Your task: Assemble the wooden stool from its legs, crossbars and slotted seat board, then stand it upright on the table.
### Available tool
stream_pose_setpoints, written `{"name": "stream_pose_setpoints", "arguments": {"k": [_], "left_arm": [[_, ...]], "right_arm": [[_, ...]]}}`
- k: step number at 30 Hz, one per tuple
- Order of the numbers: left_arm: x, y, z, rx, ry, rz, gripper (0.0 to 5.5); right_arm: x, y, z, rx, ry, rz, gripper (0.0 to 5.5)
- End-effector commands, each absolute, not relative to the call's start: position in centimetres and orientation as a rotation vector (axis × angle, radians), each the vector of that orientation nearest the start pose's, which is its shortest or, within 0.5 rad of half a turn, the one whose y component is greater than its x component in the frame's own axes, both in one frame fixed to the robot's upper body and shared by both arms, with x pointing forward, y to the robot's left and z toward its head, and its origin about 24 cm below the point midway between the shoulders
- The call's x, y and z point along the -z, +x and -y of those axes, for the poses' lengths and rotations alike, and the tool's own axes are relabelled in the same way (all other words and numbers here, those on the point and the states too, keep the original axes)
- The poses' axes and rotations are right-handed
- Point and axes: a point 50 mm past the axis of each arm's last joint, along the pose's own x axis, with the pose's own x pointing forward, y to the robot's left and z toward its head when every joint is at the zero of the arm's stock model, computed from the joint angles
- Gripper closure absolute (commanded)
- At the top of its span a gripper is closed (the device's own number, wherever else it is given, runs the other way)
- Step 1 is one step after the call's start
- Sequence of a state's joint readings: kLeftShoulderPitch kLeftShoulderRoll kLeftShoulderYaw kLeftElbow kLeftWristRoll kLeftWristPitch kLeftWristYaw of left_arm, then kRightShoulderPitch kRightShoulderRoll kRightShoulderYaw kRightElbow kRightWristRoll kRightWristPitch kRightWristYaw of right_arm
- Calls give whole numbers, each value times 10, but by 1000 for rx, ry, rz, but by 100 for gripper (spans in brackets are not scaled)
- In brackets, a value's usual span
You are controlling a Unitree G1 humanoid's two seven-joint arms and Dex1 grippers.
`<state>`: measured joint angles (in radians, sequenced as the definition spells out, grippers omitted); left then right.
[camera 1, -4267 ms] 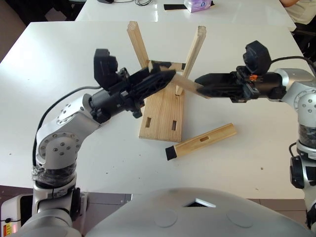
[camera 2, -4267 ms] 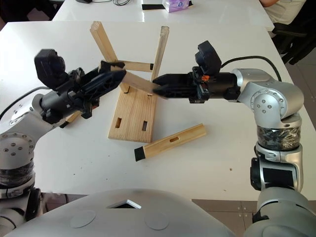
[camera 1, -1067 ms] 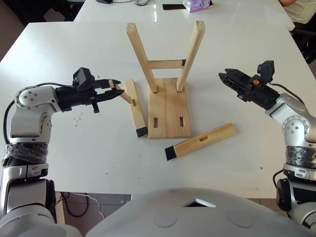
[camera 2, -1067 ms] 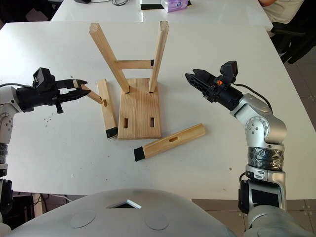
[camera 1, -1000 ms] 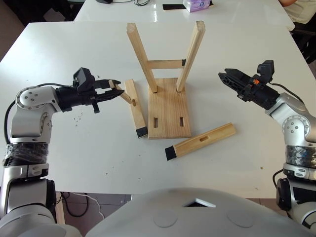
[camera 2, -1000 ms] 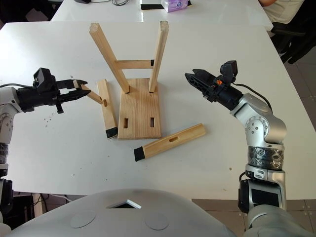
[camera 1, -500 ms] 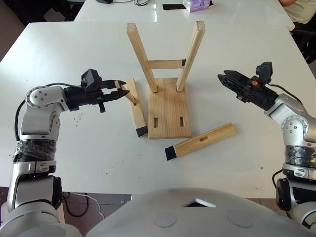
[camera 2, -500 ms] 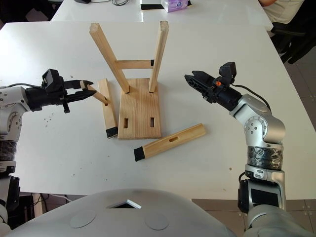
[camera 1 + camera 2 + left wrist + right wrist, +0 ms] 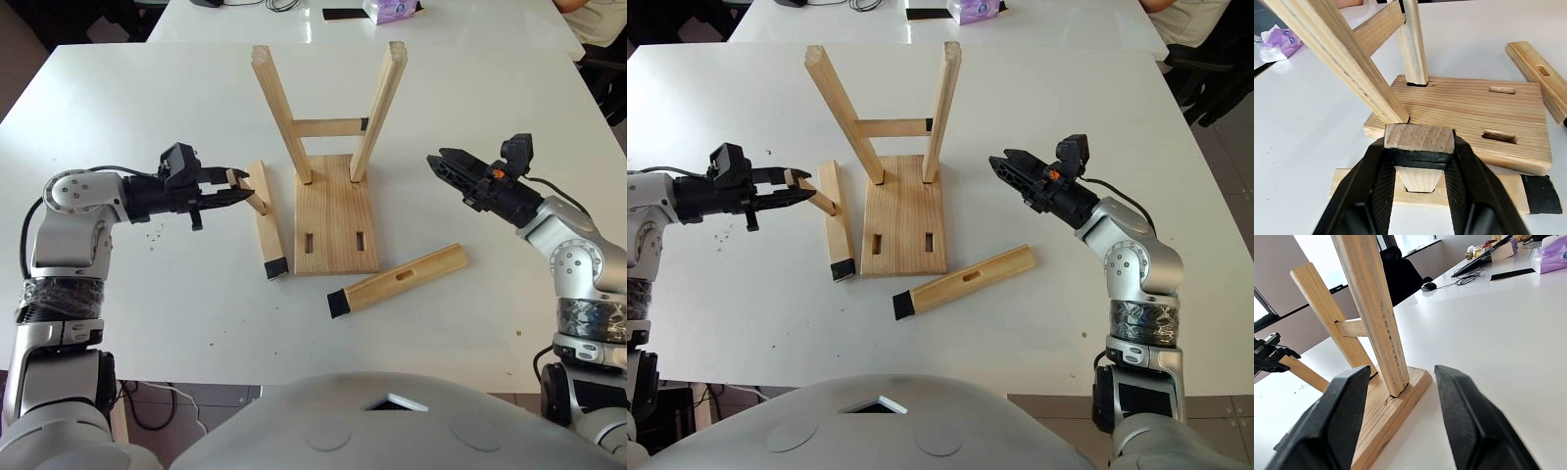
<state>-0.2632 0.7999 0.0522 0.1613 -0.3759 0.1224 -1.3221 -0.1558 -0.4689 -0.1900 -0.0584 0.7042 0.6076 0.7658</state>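
Assembly looks half done: two legs and a crossbar stand in the seat board lying on the table; left fingers grip a second crossbar pegged into a loose leg; right fingers spread empty; fourth leg lies unfitted.

The left black two-finger gripper sits at middle left of the frame. It points right and squeezes a short pale wooden bar. The right black two-finger gripper sits at middle right. It points left, with its fingers apart, holding nothing.
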Motion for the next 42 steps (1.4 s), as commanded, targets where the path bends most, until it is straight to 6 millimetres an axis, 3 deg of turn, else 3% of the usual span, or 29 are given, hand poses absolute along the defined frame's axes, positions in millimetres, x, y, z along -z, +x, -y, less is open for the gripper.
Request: {"name": "stream_pose_setpoints", "arguments": {"k": [1, 19, 32, 42], "left_arm": [[-117, 265, -263, 1231, 362, -354, 418], [-95, 277, -257, 1385, 362, -530, 418], [-56, 261, -254, 1408, 319, -629, 418], [-72, 289, -252, 1297, 381, -524, 418]], "right_arm": [[-91, 254, 209, -751, 374, -197, 308], [-76, 240, 193, -726, 446, -234, 308], [-75, 241, 192, -712, 462, -244, 308], [-73, 244, 189, -676, 477, -215, 308]]}}
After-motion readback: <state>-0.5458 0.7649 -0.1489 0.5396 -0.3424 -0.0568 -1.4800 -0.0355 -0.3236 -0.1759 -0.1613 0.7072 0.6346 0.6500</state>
